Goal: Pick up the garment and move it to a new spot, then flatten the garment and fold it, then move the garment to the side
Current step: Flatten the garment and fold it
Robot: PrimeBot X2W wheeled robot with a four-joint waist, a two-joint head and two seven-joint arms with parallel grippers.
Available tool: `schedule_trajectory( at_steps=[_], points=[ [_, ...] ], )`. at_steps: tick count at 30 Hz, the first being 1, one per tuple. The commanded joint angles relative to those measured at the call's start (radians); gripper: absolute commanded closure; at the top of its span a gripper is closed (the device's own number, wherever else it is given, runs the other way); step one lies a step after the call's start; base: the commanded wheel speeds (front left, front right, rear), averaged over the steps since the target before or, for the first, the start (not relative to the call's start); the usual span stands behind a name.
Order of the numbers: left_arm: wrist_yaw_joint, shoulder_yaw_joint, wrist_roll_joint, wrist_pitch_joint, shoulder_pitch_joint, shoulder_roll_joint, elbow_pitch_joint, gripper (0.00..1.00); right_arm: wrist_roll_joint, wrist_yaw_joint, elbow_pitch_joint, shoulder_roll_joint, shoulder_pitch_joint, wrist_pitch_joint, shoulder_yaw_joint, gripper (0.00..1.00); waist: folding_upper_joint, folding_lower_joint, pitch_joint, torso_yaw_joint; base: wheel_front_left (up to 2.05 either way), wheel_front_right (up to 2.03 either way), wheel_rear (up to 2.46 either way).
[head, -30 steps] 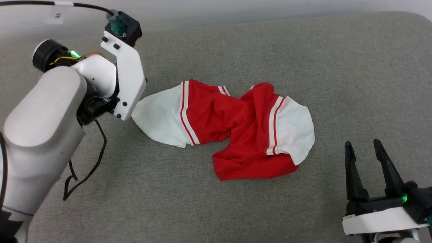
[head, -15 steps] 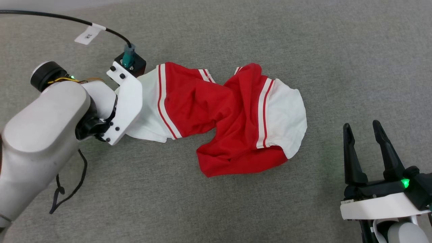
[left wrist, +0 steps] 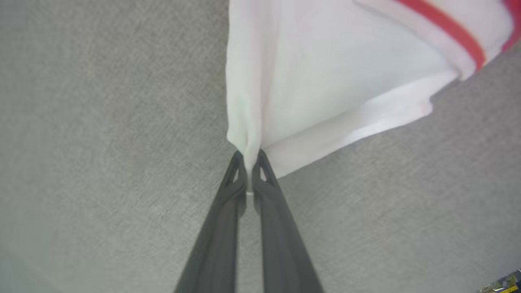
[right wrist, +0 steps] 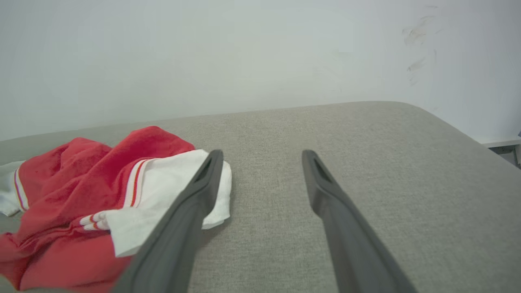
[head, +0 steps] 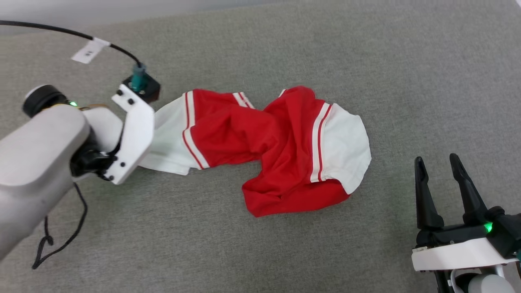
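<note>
Holds garment [head: 260, 138], crumpled mid grey surface [head: 366, 61], by left sleeve [left wrist: 325, 73] edge in clamped left end effector [left wrist: 249, 156], likely for dragging. Parks right end effector [head: 436, 159] open, near right, clear.

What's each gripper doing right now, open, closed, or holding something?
Left gripper: closed, holding the jersey T-shirt by its white sleeve.
Right gripper: open, holding nothing, apart from the shirt.
</note>
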Motion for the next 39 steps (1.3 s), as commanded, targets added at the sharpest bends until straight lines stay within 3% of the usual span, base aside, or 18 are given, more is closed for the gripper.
schedule_trajectory(
  at_steps=[1,7,12,13,14,18,23,30,32,33,34,35,36,38,39],
  points=[
    [0.001,-0.007,-0.004,-0.006,-0.014,0.015,-0.003,1.00,-0.001,-0.001,-0.001,0.002,0.012,-0.002,-0.004,0.00,-0.0001,-0.0001,-0.016,0.013,0.00,0.00,0.00],
    [0.003,-0.018,-0.034,-0.004,0.033,0.120,0.031,1.00,-0.011,-0.001,-0.005,0.002,0.013,-0.002,-0.006,0.00,-0.0001,-0.0001,-0.025,0.027,0.00,0.00,0.00],
    [0.035,-0.005,-0.067,-0.049,0.094,0.151,0.082,1.00,-0.016,-0.001,-0.002,0.002,0.016,-0.002,0.001,0.00,-0.0001,-0.0001,-0.023,0.022,0.00,0.00,0.00],
    [0.042,-0.001,-0.074,-0.068,0.106,0.147,0.089,0.58,-0.016,-0.001,0.000,0.002,0.019,-0.002,0.000,0.00,-0.0001,-0.0001,-0.027,0.022,0.00,0.00,0.00],
    [0.046,0.005,-0.072,-0.095,0.113,0.141,0.092,0.00,-0.018,-0.001,0.002,0.002,0.023,-0.002,-0.003,0.00,-0.0001,-0.0001,-0.032,0.024,0.00,0.00,0.00],
    [0.061,0.033,-0.048,-0.246,0.124,0.115,0.094,0.00,-0.031,-0.001,0.007,0.002,0.025,-0.002,-0.020,0.00,-0.0001,-0.0001,-0.066,0.040,0.00,0.00,0.00],
    [0.110,0.078,0.041,-0.544,0.131,0.076,0.066,0.00,-0.065,-0.001,-0.016,0.002,0.003,-0.002,-0.086,0.00,-0.0001,-0.0001,-0.130,0.080,0.00,0.00,0.00],
    [0.296,0.184,0.083,-0.955,0.231,0.050,0.001,0.00,-0.185,-0.001,-0.097,0.001,-0.106,-0.002,-0.152,0.00,-0.0001,-0.0001,-0.183,0.118,0.00,0.00,0.00],
    [0.359,0.214,0.087,-1.042,0.274,0.062,-0.036,0.00,-0.199,-0.001,-0.104,-0.030,-0.149,-0.002,-0.151,0.00,-0.0001,-0.0001,-0.189,0.123,0.00,0.00,0.00],
    [0.359,0.214,0.087,-1.042,0.274,0.062,-0.036,0.00,-0.199,-0.001,-0.104,-0.030,-0.149,-0.002,-0.151,0.00,-0.0001,-0.0001,-0.189,0.123,0.00,0.00,0.00],
    [0.424,0.241,0.079,-1.113,0.326,0.068,-0.082,0.00,-0.199,-0.001,-0.088,-0.068,-0.194,-0.002,-0.140,0.00,-0.0001,-0.0001,-0.192,0.130,0.00,0.00,0.00],
    [0.424,0.241,0.079,-1.113,0.326,0.068,-0.082,0.00,-0.199,-0.001,-0.088,-0.068,-0.194,-0.002,-0.140,0.00,-0.0001,-0.0001,-0.192,0.130,0.00,0.00,0.00],
    [0.487,0.265,0.079,-1.154,0.382,0.078,-0.125,0.00,-0.192,-0.001,-0.062,-0.117,-0.234,-0.002,-0.117,0.00,-0.0001,-0.0001,-0.195,0.137,0.00,0.00,0.00],
    [0.546,0.292,0.078,-1.178,0.441,0.078,-0.172,0.00,-0.174,-0.001,-0.021,-0.168,-0.263,-0.002,-0.084,0.00,-0.0001,-0.0001,-0.197,0.144,0.00,0.00,0.00],
    [0.546,0.292,0.078,-1.178,0.441,0.078,-0.172,0.00,-0.174,-0.001,-0.021,-0.168,-0.263,-0.002,-0.084,0.00,-0.0001,-0.0001,-0.197,0.144,0.00,0.00,0.00]
  ],
)
